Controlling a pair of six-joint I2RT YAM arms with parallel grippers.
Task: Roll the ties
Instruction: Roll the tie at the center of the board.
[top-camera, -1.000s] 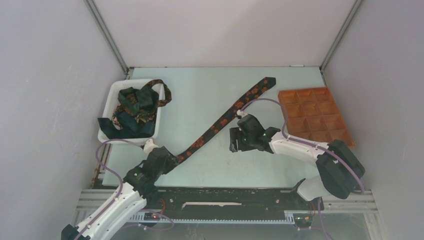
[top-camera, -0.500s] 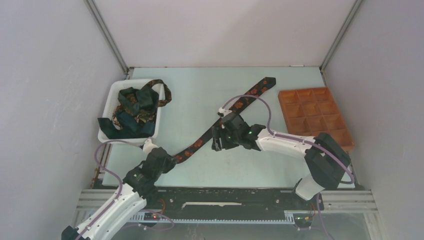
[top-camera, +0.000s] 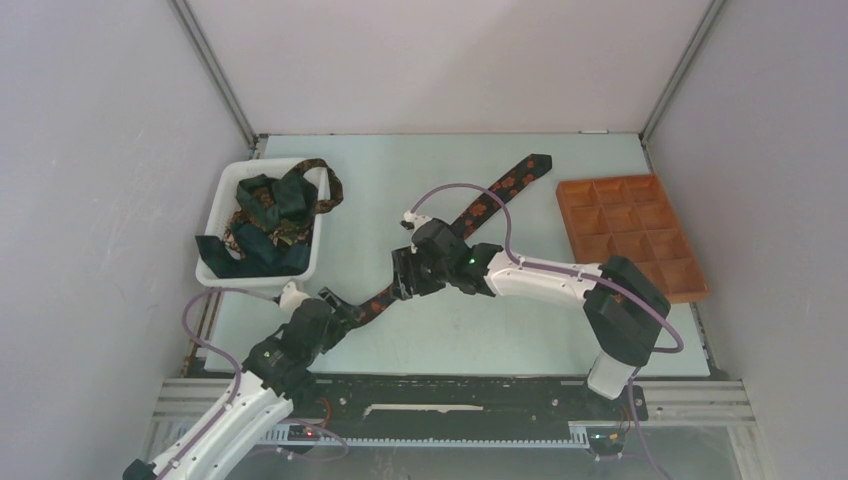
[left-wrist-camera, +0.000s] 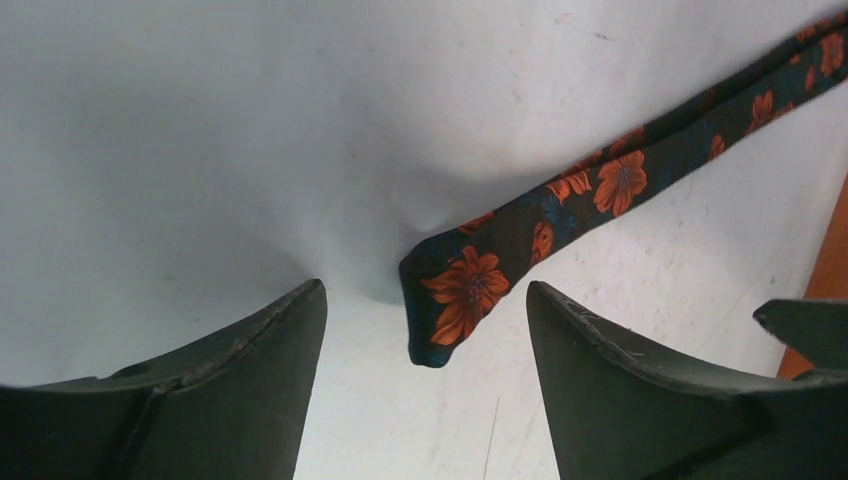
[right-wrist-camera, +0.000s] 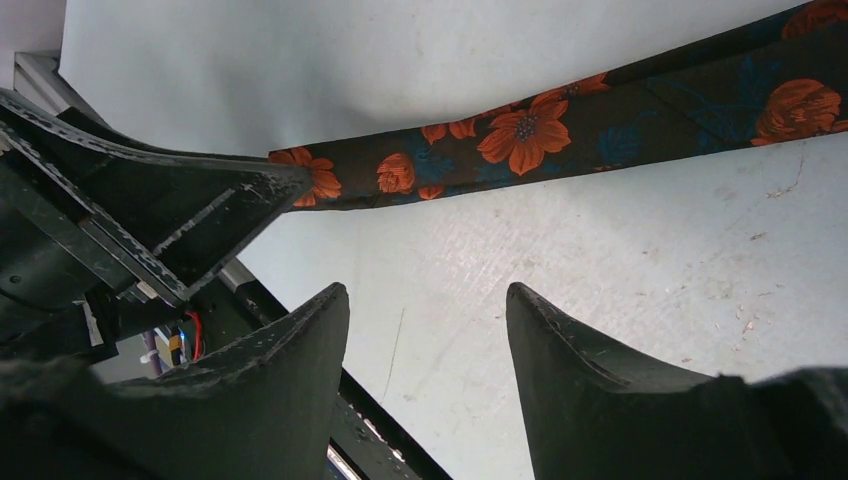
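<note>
A long dark tie with orange-red flowers (top-camera: 487, 198) lies diagonally across the table, its wide pointed end at the far right. Its narrow end (left-wrist-camera: 455, 300) lies flat just in front of my open left gripper (left-wrist-camera: 425, 345), between the jaws' line but not touched. In the top view the left gripper (top-camera: 338, 312) sits at that narrow end. My right gripper (top-camera: 402, 285) is open and empty, hovering over the tie's lower stretch (right-wrist-camera: 560, 140). More ties (top-camera: 268, 212) lie heaped in the white bin.
The white plastic bin (top-camera: 215, 207) stands at the left. The orange-brown compartment tray (top-camera: 628, 232) stands at the right. The left gripper's black finger (right-wrist-camera: 190, 215) shows close at the left of the right wrist view. The black rail runs along the near edge.
My right arm has swung left along the tie toward the left gripper. The left gripper has pulled back slightly, and the tie's narrow end has shifted little.
</note>
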